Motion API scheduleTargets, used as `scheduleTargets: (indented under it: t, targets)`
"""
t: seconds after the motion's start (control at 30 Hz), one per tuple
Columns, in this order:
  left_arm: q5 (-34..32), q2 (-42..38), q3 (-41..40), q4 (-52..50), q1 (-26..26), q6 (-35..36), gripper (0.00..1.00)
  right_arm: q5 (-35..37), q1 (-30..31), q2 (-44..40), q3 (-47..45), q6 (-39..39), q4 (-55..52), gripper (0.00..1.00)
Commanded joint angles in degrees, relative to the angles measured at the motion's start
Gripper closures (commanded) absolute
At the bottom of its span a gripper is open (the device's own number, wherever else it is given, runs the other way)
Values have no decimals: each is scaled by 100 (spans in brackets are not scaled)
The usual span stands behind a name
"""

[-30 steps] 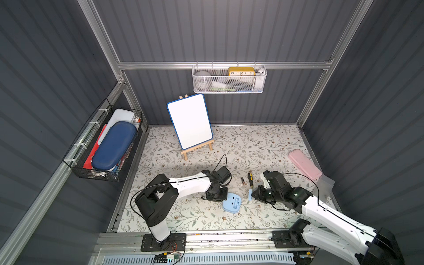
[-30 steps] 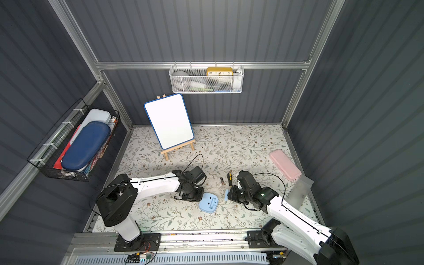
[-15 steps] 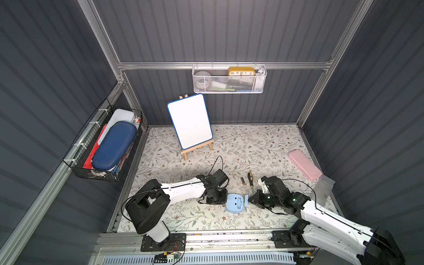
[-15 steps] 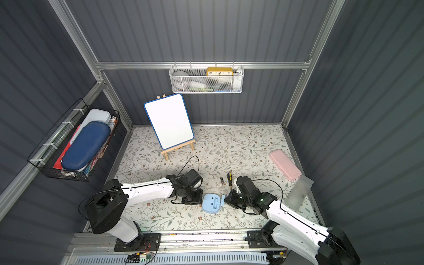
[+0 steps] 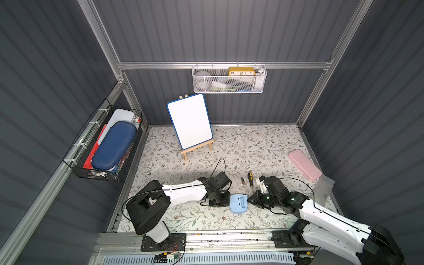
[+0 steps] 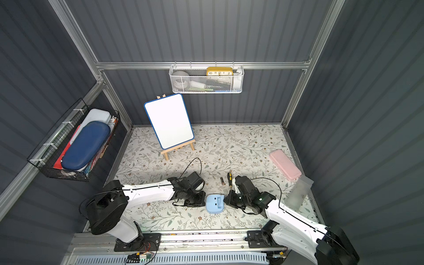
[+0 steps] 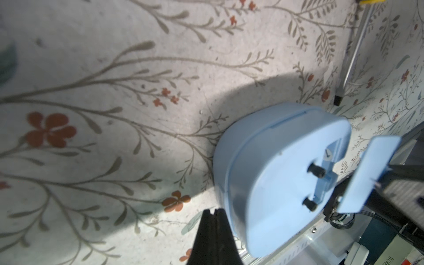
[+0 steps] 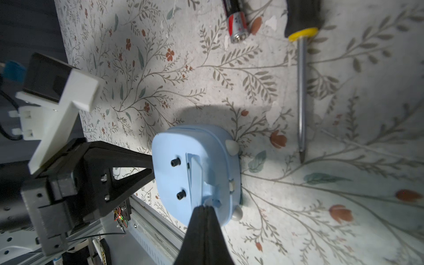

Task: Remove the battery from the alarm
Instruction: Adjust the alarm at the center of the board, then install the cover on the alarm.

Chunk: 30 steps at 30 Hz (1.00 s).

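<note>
1. We see the alarm lying face down on the floral mat, low in the middle of both top views. Its dial is hidden, and only the blue back with two black knobs shows
2. The battery lies on the mat, out of the alarm, just above it in the frame and just beside the screwdriver. In the right wrist view the upper edge of the frame cuts off part of the battery and most of the screwdriver's handle
3. A thin blue cover flap is off the alarm, held above its back by the right gripper. In the left wrist view we look past it into the slot, and the inside is empty
4. The left gripper has its jaws pressed together with nothing between them. Its tip is at the alarm's edge, and contact is hard to judge
5. The right gripper is closed too, its tip pinching the edge of the flap
6. In the top views both grippers are small and dark, and their fingertips blur into the arms
</note>
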Motion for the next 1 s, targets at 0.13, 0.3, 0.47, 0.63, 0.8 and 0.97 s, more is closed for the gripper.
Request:
scheduleTargets:
  t: [0.13, 0.3, 0.47, 0.63, 0.8, 0.97]
  targets:
    - [-261, 213, 373, -192, -3, -55, 100, -58, 1, 106, 235, -775, -184, 100]
    - [-332, 311, 471, -212, -1, -54, 100, 35, 2, -129, 209, -984, -280, 99]
    - [-339, 314, 497, -226, 0, -55, 100, 52, 1, -114, 153, -769, -250, 99]
    - [-382, 285, 508, -212, 0, -89, 100, 218, 134, -5, 180, -265, -414, 99]
    - [-439, 320, 491, -139, 0, -99, 100, 402, 168, -302, -7, 38, -321, 98]
    - [-428, 347, 463, -47, 0, -82, 100, 517, 175, -146, -92, 137, -259, 98]
